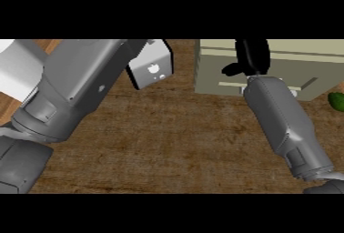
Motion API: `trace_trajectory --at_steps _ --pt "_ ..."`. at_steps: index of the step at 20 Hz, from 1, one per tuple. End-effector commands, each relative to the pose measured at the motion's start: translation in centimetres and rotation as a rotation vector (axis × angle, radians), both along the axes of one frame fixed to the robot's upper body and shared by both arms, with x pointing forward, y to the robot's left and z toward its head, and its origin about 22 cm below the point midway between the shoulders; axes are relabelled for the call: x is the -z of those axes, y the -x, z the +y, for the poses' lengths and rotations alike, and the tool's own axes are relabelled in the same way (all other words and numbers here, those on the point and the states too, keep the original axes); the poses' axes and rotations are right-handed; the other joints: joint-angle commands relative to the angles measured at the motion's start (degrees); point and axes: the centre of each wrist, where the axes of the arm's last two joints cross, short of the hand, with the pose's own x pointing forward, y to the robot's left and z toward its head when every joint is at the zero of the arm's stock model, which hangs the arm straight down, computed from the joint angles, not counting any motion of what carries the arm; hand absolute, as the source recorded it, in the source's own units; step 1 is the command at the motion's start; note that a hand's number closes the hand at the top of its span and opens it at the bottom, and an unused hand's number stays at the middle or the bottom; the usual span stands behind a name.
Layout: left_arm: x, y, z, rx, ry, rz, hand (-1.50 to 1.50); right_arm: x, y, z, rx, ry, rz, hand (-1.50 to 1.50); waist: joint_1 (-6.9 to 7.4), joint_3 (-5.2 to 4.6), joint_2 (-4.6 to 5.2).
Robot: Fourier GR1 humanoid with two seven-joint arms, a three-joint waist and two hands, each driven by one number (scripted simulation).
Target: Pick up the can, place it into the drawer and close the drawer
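The beige drawer unit (pixel 302 59) stands at the back right of the wooden counter. My right hand (pixel 252 55) lies over its left part, fingers stretched straight toward the back and thumb sticking out to the left, with nothing seen in it. The can is nowhere in view. I cannot tell whether the drawer is pushed in or still partly out. My left forearm (pixel 74 86) rises across the left side; my left hand (pixel 144 44) is out of view beyond the top edge.
A white box with a small logo (pixel 152 68) sits just right of the left forearm near the back. A green object (pixel 336 101) peeks in at the right edge. A white surface (pixel 17 68) fills the far left corner.
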Motion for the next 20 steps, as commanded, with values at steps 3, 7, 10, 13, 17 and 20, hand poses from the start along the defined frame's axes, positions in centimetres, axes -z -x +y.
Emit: trace_trajectory --at_steps 3,7,10,13,17,20 --pt "-0.5 0.6 0.3 0.02 -0.005 0.01 -1.5 -2.7 -1.9 0.2 0.019 -0.002 -0.059 -1.5 1.48 0.09 0.67" --pt "0.9 0.4 3.3 0.012 -0.028 0.02 -1.5 -4.0 -2.5 -0.3 0.025 0.001 -0.061 -1.5 2.06 0.04 0.37" --pt "0.0 0.8 3.4 0.036 -0.003 0.017 -1.5 -6.2 -3.1 1.5 0.007 -0.022 -0.07 -1.5 2.66 0.03 0.48" --pt "0.3 1.1 4.3 0.032 -0.005 0.004 -1.5 -6.4 -3.2 0.9 -0.014 -0.09 -0.068 -1.5 2.51 0.09 0.41" --pt "2.0 1.6 4.6 0.03 0.006 0.009 -1.5 -5.8 -3.0 1.8 -0.079 -0.18 -0.089 -1.5 2.85 0.14 0.37" --pt "1.8 2.2 5.3 0.035 -0.001 0.007 -1.5 -6.4 -3.2 2.3 -0.081 -0.203 -0.076 -1.5 2.97 0.08 -0.09"
